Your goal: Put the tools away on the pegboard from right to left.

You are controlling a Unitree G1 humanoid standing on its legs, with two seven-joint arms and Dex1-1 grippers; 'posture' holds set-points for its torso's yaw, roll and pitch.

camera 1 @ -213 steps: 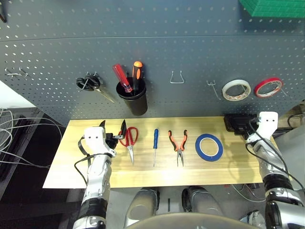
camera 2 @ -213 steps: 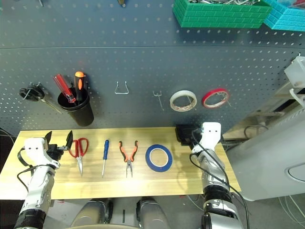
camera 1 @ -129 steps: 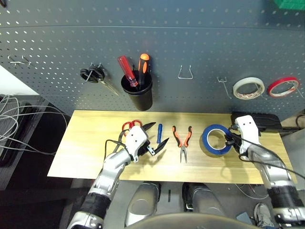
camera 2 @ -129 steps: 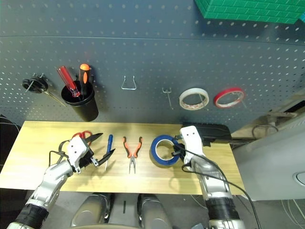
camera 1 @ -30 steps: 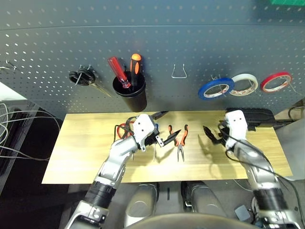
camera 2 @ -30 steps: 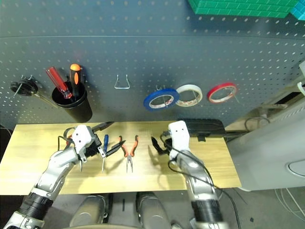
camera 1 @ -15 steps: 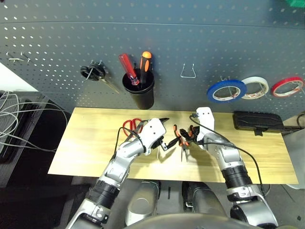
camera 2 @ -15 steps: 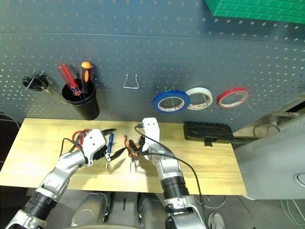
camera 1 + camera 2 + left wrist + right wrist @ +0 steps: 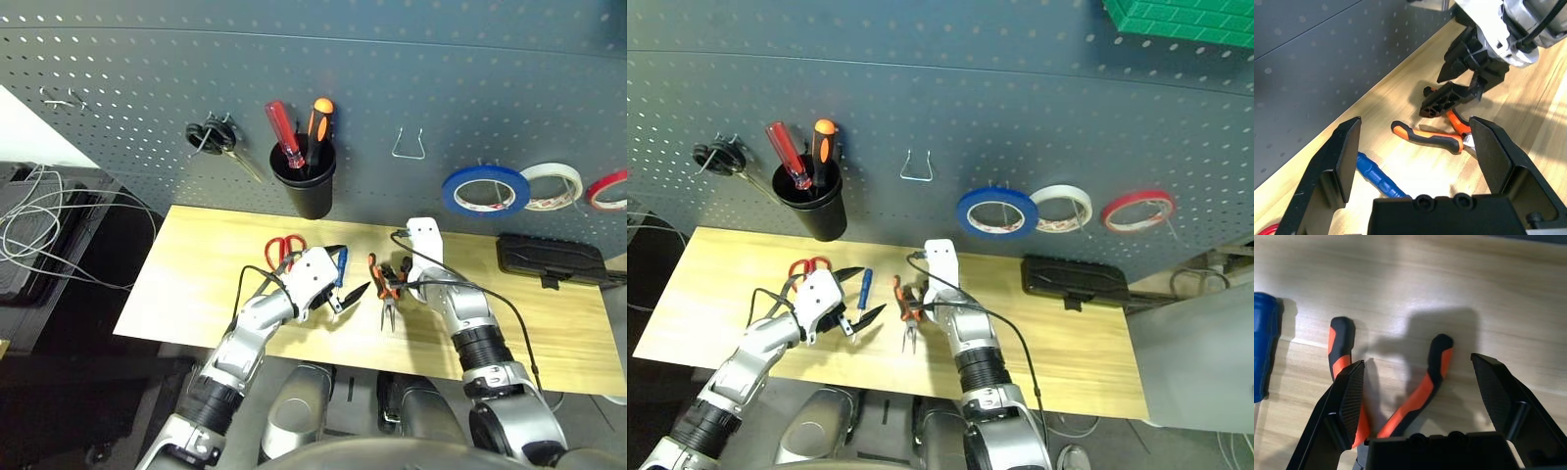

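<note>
next: pliers (image 9: 385,285) | handles toward pegboard (image 9: 147,88), nose toward robot | right hand (image 9: 1425,396) above handles, wide open, empty | left hand (image 9: 345,275) beside, open, empty

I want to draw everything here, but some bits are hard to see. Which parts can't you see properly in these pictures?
- Red tape roll: cut off by the left eye view's edge.
- Red-handled scissors: blades hidden behind the left gripper.
- Small blue-handled screwdriver: its tip is hidden by that gripper.
- Orange-and-black-handled pliers: nose hidden by the right gripper in the right wrist view.
- Black-handled scissors: too small for detail.
</note>
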